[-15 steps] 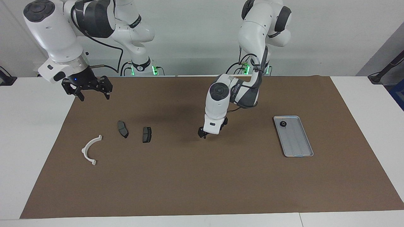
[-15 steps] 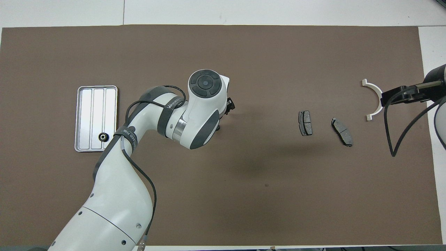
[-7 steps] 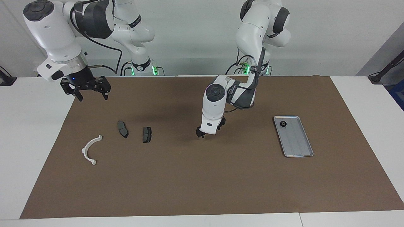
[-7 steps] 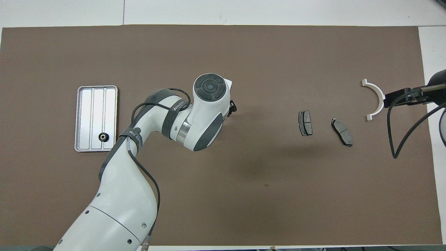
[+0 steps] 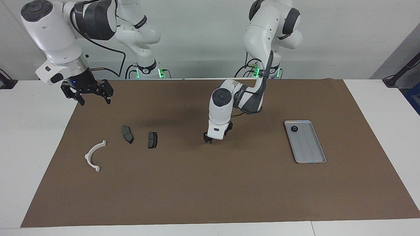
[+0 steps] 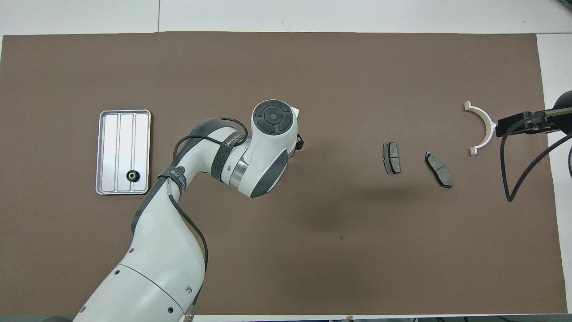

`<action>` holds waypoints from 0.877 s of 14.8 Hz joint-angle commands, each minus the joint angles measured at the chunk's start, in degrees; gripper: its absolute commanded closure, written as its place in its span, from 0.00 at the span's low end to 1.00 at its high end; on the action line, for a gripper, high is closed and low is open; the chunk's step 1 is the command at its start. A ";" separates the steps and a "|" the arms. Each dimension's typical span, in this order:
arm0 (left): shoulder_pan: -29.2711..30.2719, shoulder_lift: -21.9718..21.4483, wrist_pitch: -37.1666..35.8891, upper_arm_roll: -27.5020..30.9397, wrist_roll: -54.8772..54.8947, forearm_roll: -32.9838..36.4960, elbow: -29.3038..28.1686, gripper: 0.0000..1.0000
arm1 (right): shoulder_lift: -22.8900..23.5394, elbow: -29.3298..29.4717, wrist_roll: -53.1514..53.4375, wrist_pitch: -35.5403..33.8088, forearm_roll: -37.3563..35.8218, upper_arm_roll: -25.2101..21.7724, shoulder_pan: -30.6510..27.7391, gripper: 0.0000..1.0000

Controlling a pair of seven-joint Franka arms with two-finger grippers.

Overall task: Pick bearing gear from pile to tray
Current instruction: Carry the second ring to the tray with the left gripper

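The left gripper point(image 5: 208, 141) has crept toward the pads point(image 5: 152, 139), fingers' state unclear; right gripper point(image 5: 93, 99) waits, fingers apart; settle squarely before closing.

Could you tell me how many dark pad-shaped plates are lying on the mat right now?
2. One plate lies beside the other plate, which is nearer the white bracket. None seems hidden.
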 commanded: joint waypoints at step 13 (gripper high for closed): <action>-1.84 -2.01 1.63 1.01 -2.10 0.22 -4.08 0.60 | -0.26 0.42 -0.67 1.51 0.24 0.69 -1.09 0.00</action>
